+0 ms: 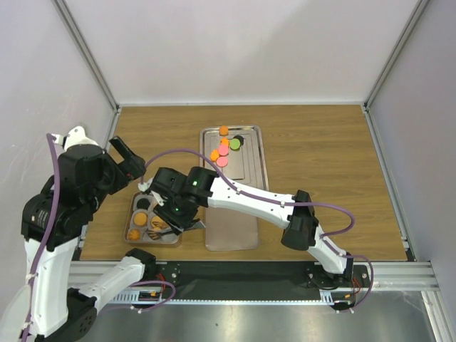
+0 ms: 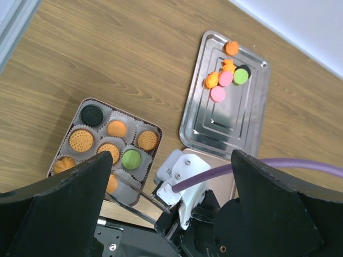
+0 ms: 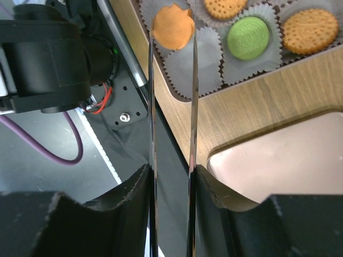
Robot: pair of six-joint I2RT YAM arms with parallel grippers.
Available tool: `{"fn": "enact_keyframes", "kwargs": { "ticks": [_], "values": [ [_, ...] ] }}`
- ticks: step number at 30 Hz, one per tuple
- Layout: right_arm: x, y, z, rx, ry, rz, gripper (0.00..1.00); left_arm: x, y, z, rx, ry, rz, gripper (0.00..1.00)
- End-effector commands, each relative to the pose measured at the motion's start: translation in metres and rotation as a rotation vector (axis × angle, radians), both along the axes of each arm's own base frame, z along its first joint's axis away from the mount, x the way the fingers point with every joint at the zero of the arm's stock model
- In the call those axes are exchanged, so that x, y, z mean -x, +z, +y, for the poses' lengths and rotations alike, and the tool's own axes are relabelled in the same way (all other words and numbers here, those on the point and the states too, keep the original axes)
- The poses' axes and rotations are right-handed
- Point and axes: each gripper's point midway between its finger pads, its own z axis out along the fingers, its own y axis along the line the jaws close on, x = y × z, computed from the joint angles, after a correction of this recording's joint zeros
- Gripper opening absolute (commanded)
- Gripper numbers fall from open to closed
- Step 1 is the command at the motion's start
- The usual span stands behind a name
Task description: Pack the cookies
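Several cookies (image 1: 224, 148), orange, pink, green and black, lie at the far end of the steel tray (image 1: 246, 167); they also show in the left wrist view (image 2: 225, 80). The small box (image 1: 137, 201) of white paper cups holds several cookies (image 2: 81, 140). My right gripper (image 1: 173, 216) is over the box, shut on thin metal tongs (image 3: 151, 107). The tong tips sit on either side of an orange cookie (image 3: 172, 27) at a paper cup. My left gripper (image 1: 125, 158) is open and empty, raised above the box's far left.
A flat pinkish lid (image 1: 231, 228) lies right of the box, its near end at the table's front edge; it overlaps the steel tray's near end. The right arm (image 1: 249, 199) crosses over it. Grey walls enclose the table on three sides.
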Motion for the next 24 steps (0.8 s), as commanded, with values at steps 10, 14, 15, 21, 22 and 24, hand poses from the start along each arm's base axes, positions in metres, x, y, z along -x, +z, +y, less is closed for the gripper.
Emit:
{"fn": "enact_keyframes", "kwargs": {
  "ticks": [10, 14, 15, 21, 22, 24],
  "values": [
    [0.003, 0.013, 0.022, -0.09, 0.037, -0.024, 0.34, 0.012, 0.027, 0.013, 0.057, 0.072, -0.107, 0.99],
    [0.002, 0.008, 0.024, -0.086, 0.036, -0.021, 0.36, 0.014, 0.029, 0.015, 0.059, 0.08, -0.116, 0.99],
    [0.003, 0.007, 0.024, -0.084, 0.039, -0.018, 0.37, 0.014, 0.028, 0.015, 0.059, 0.082, -0.114, 0.99],
    [0.002, 0.005, 0.025, -0.081, 0.038, -0.018, 0.41, 0.015, 0.03, 0.016, 0.062, 0.086, -0.12, 0.99],
    [0.002, 0.004, 0.025, -0.08, 0.038, -0.017, 0.41, 0.015, 0.03, 0.016, 0.062, 0.086, -0.12, 0.99],
    [0.002, 0.003, 0.025, -0.077, 0.04, -0.015, 0.43, 0.016, 0.03, 0.017, 0.062, 0.088, -0.121, 0.99]
  ]
}}
